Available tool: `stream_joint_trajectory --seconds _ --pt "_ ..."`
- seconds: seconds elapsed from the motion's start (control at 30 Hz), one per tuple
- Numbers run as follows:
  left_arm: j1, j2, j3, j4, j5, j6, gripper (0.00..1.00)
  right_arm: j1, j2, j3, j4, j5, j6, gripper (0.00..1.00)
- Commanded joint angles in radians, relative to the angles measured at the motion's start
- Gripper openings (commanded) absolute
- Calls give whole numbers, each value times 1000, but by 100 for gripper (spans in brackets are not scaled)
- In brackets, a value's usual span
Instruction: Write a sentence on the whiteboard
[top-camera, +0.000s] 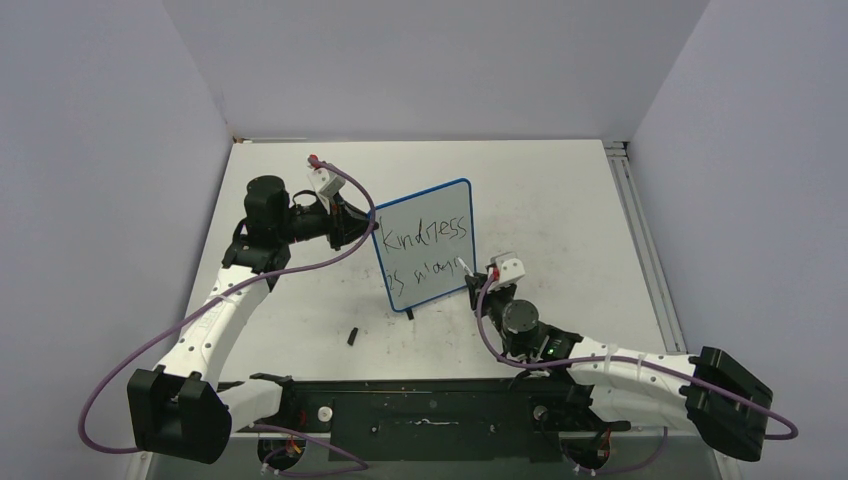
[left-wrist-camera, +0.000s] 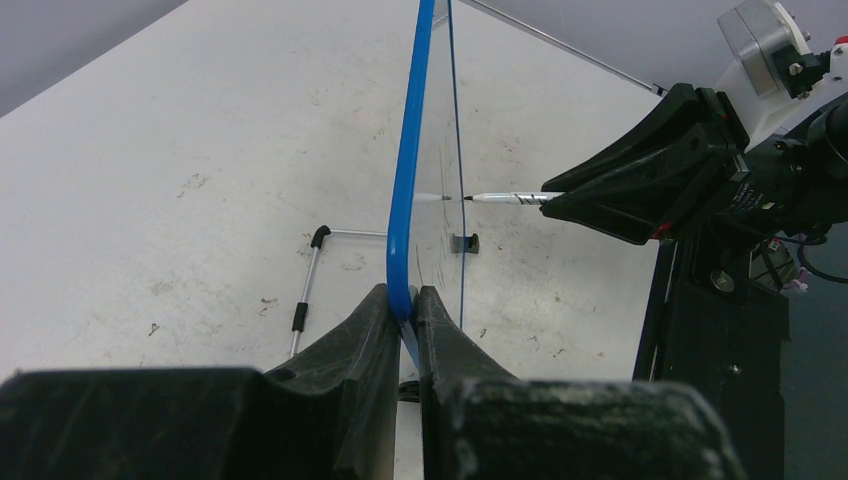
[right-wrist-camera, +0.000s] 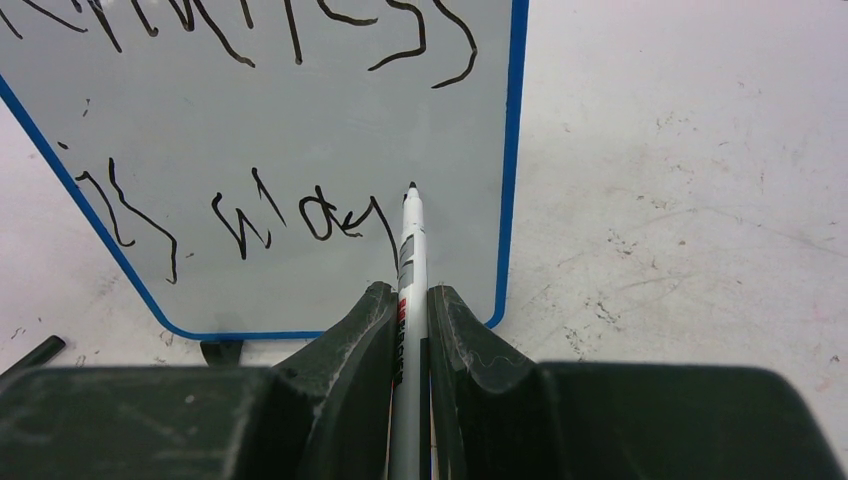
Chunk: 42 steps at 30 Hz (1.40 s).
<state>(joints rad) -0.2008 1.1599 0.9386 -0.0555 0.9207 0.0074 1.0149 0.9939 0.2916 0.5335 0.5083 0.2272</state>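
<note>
Top external view: the white table carries the whiteboard, which stands upright near the table's middle with its face toward the near edge. Only one black foot shows under it. The left gripper is clamped narrowly on the board's blue left edge. From its wrist camera the board is edge-on, so no writing can be read there. The right gripper is closed on a white marker, whose tip meets the board face at the lower right. The sentence runs in two black lines. "Kindness" is above, cut off at the top in the right wrist view. The lower line begins "is" and is hard to read after that; from above, the right gripper hides its end. A small black piece lies on the table toward the near edge, too small to identify.
</note>
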Motion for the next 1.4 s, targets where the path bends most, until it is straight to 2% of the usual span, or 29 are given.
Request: stream_joint_trajectory --seconds 0.0,0.4,0.73,1.37 --pt "-5 20 4 -78 14 36 0 -8 23 48 79 -3 -17 5" --pt "-5 21 5 -80 15 36 0 -23 59 54 106 -20 -18 5" --pt "-5 21 6 -82 8 36 0 -23 -77 23 13 -8 10 5" --pt "-5 20 6 -82 9 37 0 -55 3 -6 58 21 21 5"
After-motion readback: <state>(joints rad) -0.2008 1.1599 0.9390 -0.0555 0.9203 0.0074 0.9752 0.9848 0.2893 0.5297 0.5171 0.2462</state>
